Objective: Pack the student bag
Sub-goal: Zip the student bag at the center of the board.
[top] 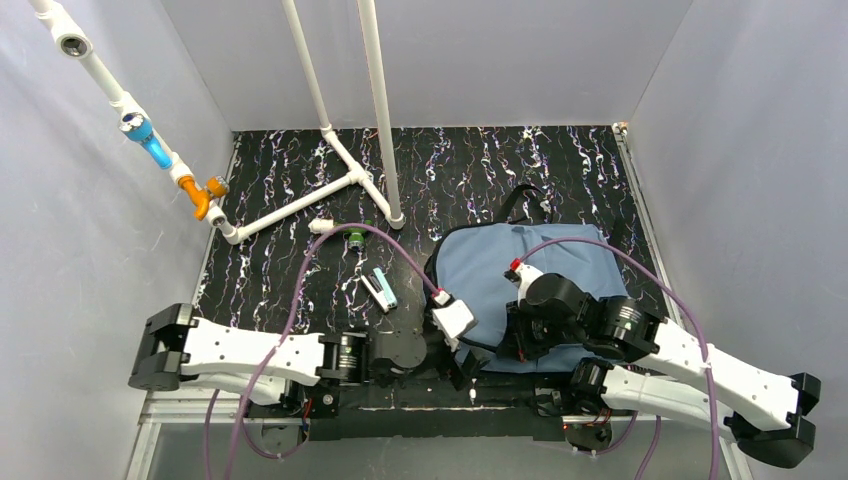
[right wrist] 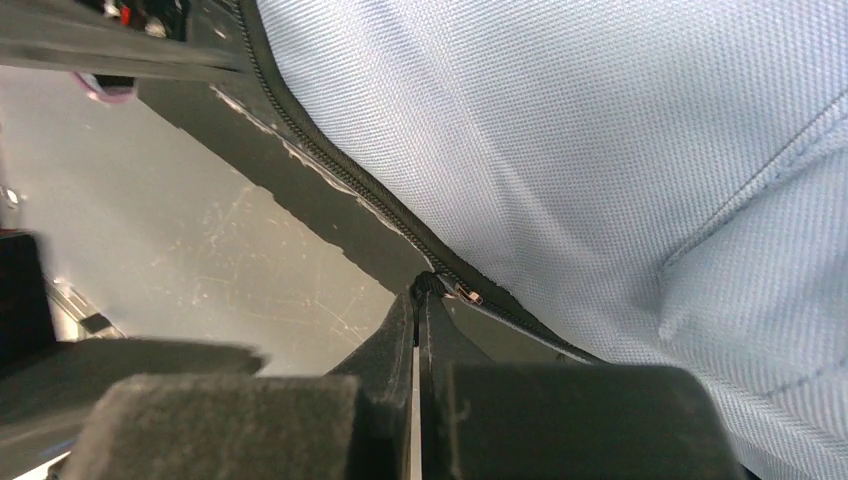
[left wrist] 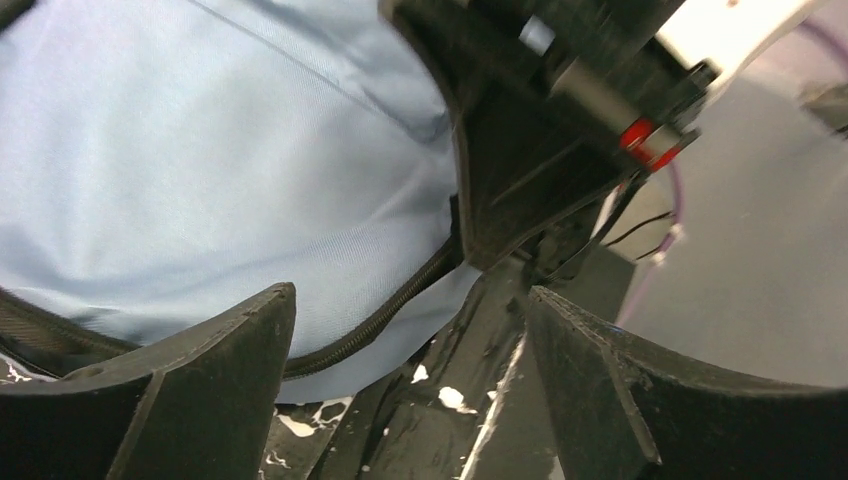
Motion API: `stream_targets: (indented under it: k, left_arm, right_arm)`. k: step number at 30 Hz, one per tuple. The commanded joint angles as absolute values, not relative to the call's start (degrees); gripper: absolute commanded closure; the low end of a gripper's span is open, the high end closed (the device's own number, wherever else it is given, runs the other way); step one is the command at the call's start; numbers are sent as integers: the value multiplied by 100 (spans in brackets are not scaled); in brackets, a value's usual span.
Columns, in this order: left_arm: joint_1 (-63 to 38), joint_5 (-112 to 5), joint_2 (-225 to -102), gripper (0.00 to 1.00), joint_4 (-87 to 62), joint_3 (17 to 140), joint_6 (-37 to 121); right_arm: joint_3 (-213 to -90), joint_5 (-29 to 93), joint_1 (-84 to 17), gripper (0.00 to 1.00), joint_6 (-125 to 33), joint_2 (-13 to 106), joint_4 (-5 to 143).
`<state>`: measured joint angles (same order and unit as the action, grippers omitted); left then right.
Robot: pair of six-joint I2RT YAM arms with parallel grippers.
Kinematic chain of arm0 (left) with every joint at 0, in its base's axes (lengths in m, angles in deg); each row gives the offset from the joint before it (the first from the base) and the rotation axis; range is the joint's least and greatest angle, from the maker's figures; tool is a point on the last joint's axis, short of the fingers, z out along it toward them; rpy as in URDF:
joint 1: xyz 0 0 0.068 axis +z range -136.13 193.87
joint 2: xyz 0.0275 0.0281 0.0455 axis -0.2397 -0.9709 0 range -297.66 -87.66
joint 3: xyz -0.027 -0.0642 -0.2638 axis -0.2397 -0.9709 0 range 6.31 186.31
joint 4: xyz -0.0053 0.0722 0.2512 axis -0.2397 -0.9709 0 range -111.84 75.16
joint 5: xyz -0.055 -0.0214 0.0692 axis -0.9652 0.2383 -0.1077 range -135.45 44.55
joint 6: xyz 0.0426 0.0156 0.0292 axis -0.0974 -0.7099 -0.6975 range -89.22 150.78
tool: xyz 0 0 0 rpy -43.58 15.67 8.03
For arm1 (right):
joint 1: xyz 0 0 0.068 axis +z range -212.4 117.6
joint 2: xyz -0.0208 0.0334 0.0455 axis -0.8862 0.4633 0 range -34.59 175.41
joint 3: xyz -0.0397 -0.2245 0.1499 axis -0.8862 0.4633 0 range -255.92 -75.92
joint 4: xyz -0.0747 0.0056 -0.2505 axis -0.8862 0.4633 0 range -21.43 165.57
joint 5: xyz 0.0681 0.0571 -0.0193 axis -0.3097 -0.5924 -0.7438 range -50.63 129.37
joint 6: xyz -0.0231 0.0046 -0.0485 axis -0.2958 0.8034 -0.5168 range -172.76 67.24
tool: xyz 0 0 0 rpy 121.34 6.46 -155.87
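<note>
You are looking at the student bag (top: 545,275) lying flat on the right half of the dark speckled table (top: 470,165). Its black straps (top: 525,200) are trailing off the far side, and both of your arms are reaching in at its near edge. Your left gripper (left wrist: 412,375) is hanging just beside the bag's near left corner, its fingers (left wrist: 200,385) spread wide and holding nothing. Through the gap you are seeing the table and the dark zipper (left wrist: 385,320) curving along the edge of the blue fabric. Your right gripper (right wrist: 418,335) is sitting low at the bag's near edge with its two fingers pressed tight together. Their tips are touching the zipper line right beside the small metal slider (right wrist: 466,293); whether they are pinching any part of it, you cannot tell. Left of the bag and well apart from it, a white-and-teal stick (top: 380,290) and a small green-capped piece (top: 355,238) are lying near the foot of the white pipe frame (top: 300,205).
</note>
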<state>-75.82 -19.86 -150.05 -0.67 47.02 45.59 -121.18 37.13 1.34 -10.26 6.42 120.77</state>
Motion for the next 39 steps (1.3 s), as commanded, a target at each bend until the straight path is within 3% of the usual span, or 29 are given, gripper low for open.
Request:
stream_targets:
  k: [1,8,14,17,18,19,20,22,26,28,35,39]
  left_arm:
    - [-7535,-1632,-15311,21,343,4832,4428]
    - [-7349,-1838,-15371,44,588,4686,5570]
    - [-7348,-1846,-14475,40,1129,3744,5784]
    - [-7349,-1653,-14047,37,1122,3422,5862]
    - [-7349,-1600,-13907,35,1106,3347,5873]
    - [-7347,-1523,-13791,34,1078,3276,5936]
    - [-7349,-1412,-13702,32,1024,3239,6046]
    - [-7345,-1146,-13621,30,668,3300,6390]
    - [-7303,-1030,-13811,25,-266,3752,6912]
    - [-7259,-1131,-14018,25,-667,4070,6992]
    - [-7000,-1105,-14991,35,-2537,5459,7351]
    - [-6915,-1177,-15415,38,-2443,5750,7063]
  right_arm:
    - [-12237,3704,147,99,-797,230,11323]
    - [-12128,4034,149,99,-893,128,10678]
    - [-11915,3465,149,99,-1077,726,9097]
    - [-11980,3438,148,99,-1278,1011,9203]
    - [-12064,3599,149,95,-1335,1091,9543]
    - [-12145,3796,142,77,-1397,1149,9923]
    - [-12233,3990,141,69,-1434,1209,10312]
    - [-12388,4286,142,60,-1505,1266,10989]
    - [-12577,4380,146,30,-1408,979,11672]
    - [-12671,4486,143,23,-1313,739,11829]
    - [-12905,5254,143,21,-1033,258,12175]
    - [-12837,5222,149,33,-1031,221,12140]
